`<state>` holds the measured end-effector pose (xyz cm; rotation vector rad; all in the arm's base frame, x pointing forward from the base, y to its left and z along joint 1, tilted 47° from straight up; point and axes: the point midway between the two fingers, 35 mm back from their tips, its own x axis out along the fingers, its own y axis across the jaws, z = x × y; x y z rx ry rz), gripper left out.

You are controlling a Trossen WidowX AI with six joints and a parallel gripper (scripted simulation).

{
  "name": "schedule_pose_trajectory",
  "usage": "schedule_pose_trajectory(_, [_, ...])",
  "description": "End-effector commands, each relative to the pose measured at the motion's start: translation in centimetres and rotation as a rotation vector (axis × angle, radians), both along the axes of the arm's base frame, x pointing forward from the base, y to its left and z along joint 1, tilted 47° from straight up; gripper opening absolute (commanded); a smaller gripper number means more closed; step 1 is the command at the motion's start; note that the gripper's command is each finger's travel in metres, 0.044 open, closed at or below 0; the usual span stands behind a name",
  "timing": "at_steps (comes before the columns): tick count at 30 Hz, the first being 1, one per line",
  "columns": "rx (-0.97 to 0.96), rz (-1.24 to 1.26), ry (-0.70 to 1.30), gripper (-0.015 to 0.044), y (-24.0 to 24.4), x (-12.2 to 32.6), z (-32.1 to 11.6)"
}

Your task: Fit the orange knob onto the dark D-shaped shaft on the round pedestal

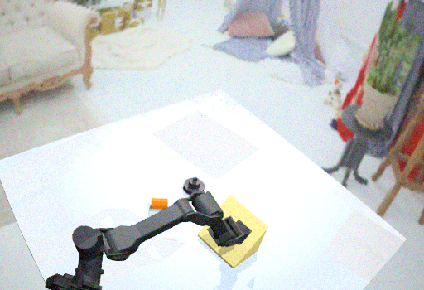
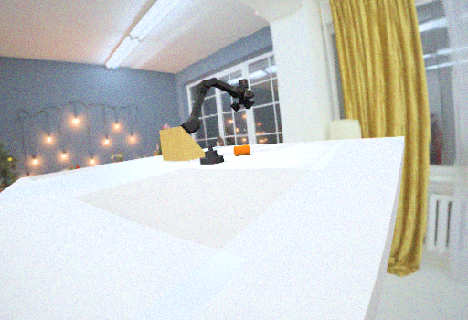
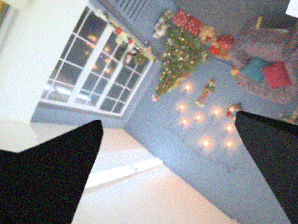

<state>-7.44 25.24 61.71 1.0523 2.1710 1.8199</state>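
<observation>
The orange knob point(image 1: 159, 203) point(image 2: 241, 150) lies on its side on the white table; its hole cannot be made out. The round dark pedestal point(image 1: 187, 189) point(image 2: 211, 160) stands a short way from the knob, with its shaft point(image 1: 194, 180) point(image 2: 210, 150) upright and bare. The shaft's flat side cannot be made out. My gripper point(image 2: 243, 105) point(image 3: 168, 122) is wide open and empty, high above the table. In the top view it is at the bottom left, partly cut off. The wrist view shows only the room, with no knob or pedestal.
The arm rises from a yellow wedge-shaped block point(image 1: 235, 207) point(image 2: 177, 144), close to the pedestal. The white table point(image 1: 290, 187) point(image 2: 137, 261) carries pale grey rectangles point(image 1: 204, 142) point(image 2: 196, 202). In the top view the arm passes just in front of the pedestal and knob.
</observation>
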Motion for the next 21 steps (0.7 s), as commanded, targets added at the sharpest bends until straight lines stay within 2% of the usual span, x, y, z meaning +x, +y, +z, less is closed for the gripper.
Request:
schedule_pose_trajectory(1, [-0.15,-0.194,0.055,0.044,4.8,5.4,-2.9])
schedule_pose_trajectory(6, [-0.303,-0.406,0.117,0.044,8.1,12.3,-6.5])
schedule_pose_trajectory(11, [-0.457,-0.619,0.19,0.044,9.3,19.9,-10.7])
schedule_pose_trajectory(21, [-0.776,-0.972,0.325,0.044,5.9,33.4,-20.8])
